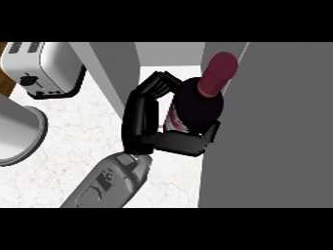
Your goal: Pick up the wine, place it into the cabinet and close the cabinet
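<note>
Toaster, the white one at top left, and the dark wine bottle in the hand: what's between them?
In the head view, a grey upright cabinet panel stands between the white toaster and the dark wine bottle.

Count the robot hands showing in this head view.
1: a black hand at centre, curled round the wine bottle beside the grey cabinet panel. The other hand is out of view.

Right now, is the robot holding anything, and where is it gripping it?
The robot hand holds the wine bottle, fingers curled round its dark body below the red cap.
</note>
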`<control>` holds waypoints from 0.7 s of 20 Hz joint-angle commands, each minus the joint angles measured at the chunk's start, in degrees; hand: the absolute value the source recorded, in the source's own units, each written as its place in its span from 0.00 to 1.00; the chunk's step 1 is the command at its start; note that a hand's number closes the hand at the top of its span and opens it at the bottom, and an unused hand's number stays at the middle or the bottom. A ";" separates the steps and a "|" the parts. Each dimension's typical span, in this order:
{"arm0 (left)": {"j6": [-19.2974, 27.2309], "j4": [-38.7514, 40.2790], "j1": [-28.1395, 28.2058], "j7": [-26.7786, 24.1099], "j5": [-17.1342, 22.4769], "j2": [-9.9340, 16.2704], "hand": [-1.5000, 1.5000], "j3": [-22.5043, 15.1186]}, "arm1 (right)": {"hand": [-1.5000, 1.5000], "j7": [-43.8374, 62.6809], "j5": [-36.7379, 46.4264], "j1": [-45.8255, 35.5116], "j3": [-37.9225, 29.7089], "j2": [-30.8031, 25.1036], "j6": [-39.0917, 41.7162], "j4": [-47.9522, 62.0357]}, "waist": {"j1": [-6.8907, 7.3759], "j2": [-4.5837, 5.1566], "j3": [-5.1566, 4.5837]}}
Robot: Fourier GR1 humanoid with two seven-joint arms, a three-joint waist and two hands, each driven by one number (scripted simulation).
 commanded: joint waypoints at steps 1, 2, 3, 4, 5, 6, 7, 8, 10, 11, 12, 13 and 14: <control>-0.58 2.72 -0.43 -4.16 4.64 -0.01 1.00 1.49 | 0.00 3.78 -8.04 0.31 -3.59 -1.57 -0.05 -6.48 | 0.06 0.05 -0.01; 1.78 2.75 0.86 -6.49 5.70 -0.01 1.00 -1.40 | 0.00 -0.28 -1.89 3.67 1.35 0.88 0.98 -6.18 | 0.06 0.04 -0.01; -2.18 5.30 3.04 -9.04 6.03 -0.01 1.00 1.52 | 0.00 1.21 -6.20 1.78 -1.62 0.06 0.23 -6.51 | 0.00 0.09 -0.02; -1.84 2.51 2.13 -4.21 1.48 0.12 1.00 3.09 | 0.00 1.12 -5.70 0.86 -2.58 -0.81 0.67 -4.18 | 0.60 -0.02 0.01; -5.20 6.08 3.62 -9.41 6.25 -0.01 1.00 2.38 | 0.00 1.34 -6.17 1.08 -2.98 -0.81 0.55 -5.48 | 0.21 0.07 -0.01; 3.36 6.08 1.83 -9.46 5.09 -0.01 1.00 -4.18 | 0.00 0.19 -3.99 1.60 -1.25 0.93 -0.31 -4.48 | 0.06 0.03 0.00; -3.70 6.77 2.76 -9.56 4.57 -0.01 1.00 1.52 | 0.00 2.51 -2.66 0.40 0.23 0.29 -0.84 -7.12 | 0.36 0.01 -0.02; -1.15 10.64 2.03 -12.34 5.10 -0.01 1.00 -0.77 | 0.00 2.34 -5.80 -0.31 -2.77 -0.64 -0.57 -5.87 | 0.01 0.07 -0.01; 0.12 10.66 1.07 -8.72 0.56 -0.01 1.00 -0.21 | 0.00 5.23 -3.86 -0.06 -0.86 -0.55 -1.81 -9.22 | 0.16 -0.08 -0.01; 3.48 12.53 -0.49 -10.85 3.24 -0.01 1.00 -3.51 | 0.00 6.12 -2.72 -1.42 1.27 0.52 -3.20 -9.41 | -0.28 -0.02 -0.03; 0.80 14.73 2.45 -16.17 3.32 -0.01 1.00 -2.46 | 0.00 3.70 -6.38 1.11 -2.21 -0.71 -0.79 -8.12 | -0.36 0.06 -0.01; -0.11 15.58 -0.97 -11.78 1.11 -0.01 1.00 0.45 | 0.00 -0.53 -3.70 4.15 -0.50 0.93 0.43 -6.62 | 0.02 0.02 0.03; 0.16 17.28 -0.04 -15.59 3.52 -0.01 1.00 -0.75 | 0.00 4.55 -3.26 -1.57 0.28 0.25 -2.57 -6.85 | 0.04 0.07 -0.03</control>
